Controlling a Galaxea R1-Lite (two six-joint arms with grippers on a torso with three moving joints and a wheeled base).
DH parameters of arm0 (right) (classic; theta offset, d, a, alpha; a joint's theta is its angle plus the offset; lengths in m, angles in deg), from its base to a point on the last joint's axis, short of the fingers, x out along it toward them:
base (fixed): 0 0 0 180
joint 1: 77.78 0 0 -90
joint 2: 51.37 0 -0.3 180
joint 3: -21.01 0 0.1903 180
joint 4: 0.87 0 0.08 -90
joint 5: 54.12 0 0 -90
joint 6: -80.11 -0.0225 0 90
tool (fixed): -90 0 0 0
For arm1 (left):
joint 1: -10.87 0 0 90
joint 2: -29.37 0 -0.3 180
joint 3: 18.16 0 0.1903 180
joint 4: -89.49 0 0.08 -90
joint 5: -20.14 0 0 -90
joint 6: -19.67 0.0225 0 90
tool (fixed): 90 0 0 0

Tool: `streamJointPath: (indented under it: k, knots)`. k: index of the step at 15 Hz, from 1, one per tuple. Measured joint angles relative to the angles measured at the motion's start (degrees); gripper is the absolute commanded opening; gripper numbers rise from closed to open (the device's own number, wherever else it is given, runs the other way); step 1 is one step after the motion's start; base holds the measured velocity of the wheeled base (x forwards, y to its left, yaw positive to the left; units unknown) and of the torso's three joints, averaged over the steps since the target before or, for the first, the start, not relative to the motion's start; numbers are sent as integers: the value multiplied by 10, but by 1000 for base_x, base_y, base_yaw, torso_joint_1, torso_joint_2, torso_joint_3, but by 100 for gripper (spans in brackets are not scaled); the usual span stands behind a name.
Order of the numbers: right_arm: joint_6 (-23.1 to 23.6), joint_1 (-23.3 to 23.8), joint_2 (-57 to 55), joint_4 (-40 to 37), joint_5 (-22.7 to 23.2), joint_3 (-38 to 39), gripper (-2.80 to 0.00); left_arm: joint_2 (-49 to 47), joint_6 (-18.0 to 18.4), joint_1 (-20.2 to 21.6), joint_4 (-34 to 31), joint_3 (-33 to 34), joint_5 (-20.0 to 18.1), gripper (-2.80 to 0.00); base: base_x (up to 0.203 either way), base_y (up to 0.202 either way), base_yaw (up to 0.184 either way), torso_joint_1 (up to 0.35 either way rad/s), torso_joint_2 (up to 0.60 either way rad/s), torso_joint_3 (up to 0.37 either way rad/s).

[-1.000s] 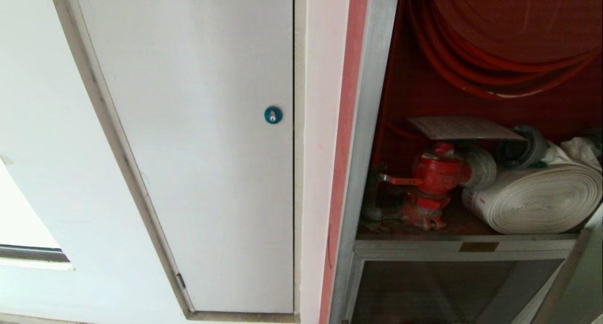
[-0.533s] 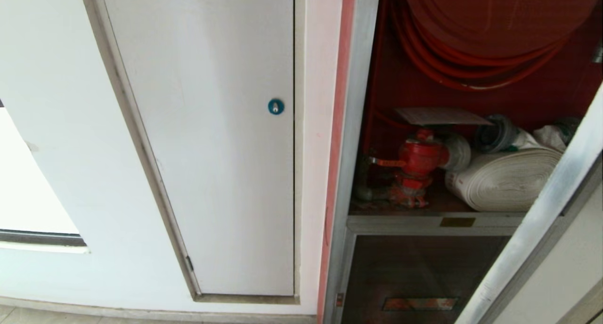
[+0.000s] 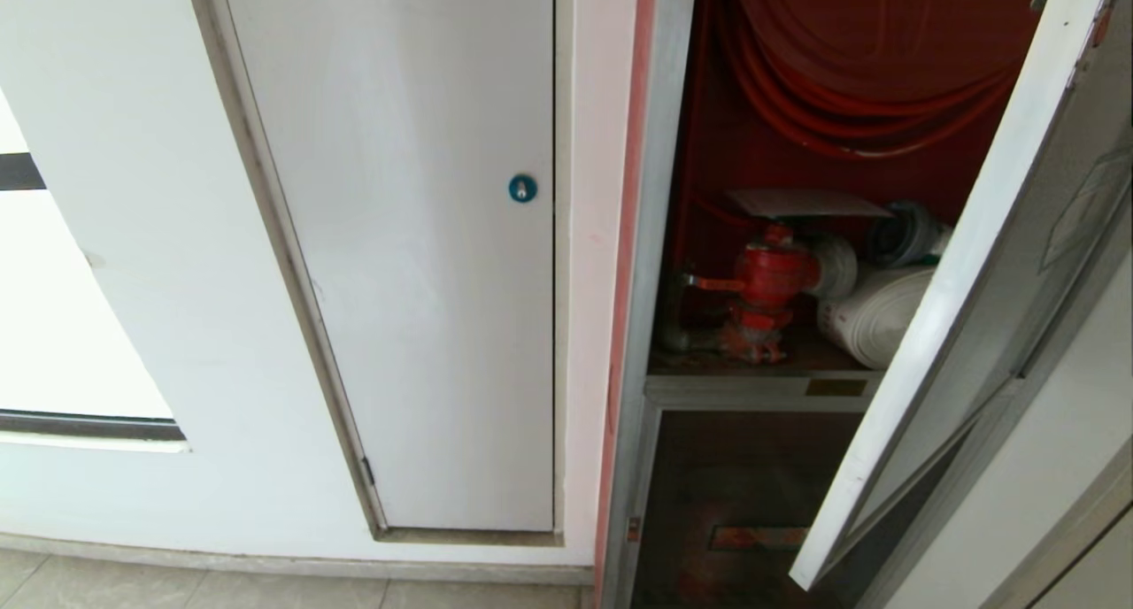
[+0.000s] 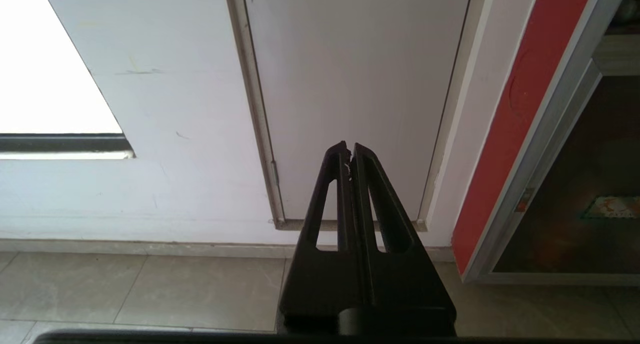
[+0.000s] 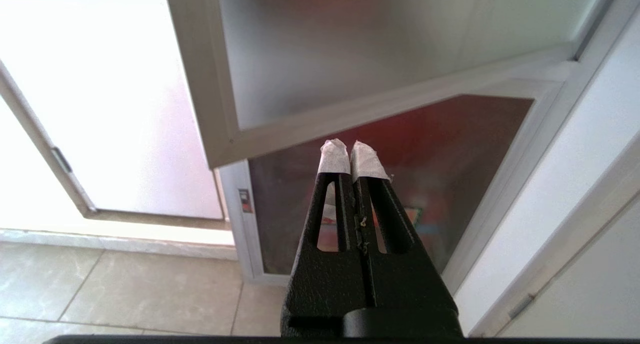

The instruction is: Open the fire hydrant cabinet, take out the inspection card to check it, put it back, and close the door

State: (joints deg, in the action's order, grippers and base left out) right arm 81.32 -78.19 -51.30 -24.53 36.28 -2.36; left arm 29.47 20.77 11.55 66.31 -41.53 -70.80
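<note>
While the door point(image 3: 965, 264) stands ajar, both grippers — left gripper point(image 4: 349, 148), right gripper point(image 5: 348, 146) — hang low, fingers together.

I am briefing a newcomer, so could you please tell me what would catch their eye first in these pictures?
The red inside of the fire hydrant cabinet on the right stands out first, with a coiled red hose reel above a red valve. The inspection card lies flat atop that valve. The door stands ajar across the opening's right side.

My views are bright; the window point(image 4: 50, 59) is washed out white, the cabinet interior point(image 3: 779, 149) stays dim, edges slightly soft.
</note>
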Motion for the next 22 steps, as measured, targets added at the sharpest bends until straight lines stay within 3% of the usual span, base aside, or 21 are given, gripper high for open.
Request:
streamJointPath:
  k: [7, 22]
  knots:
    - [0, 0, 0, 0, 0, 0, -280, 0, 0, 0, 0, 0, 0, -280, -182, 0, 1, -5, 2, 2]
    - [0, 0, 0, 0, 0, 0, -280, 0, 0, 0, 1, 0, 0, -280, 0, 0, 0, 0, 0, 0]
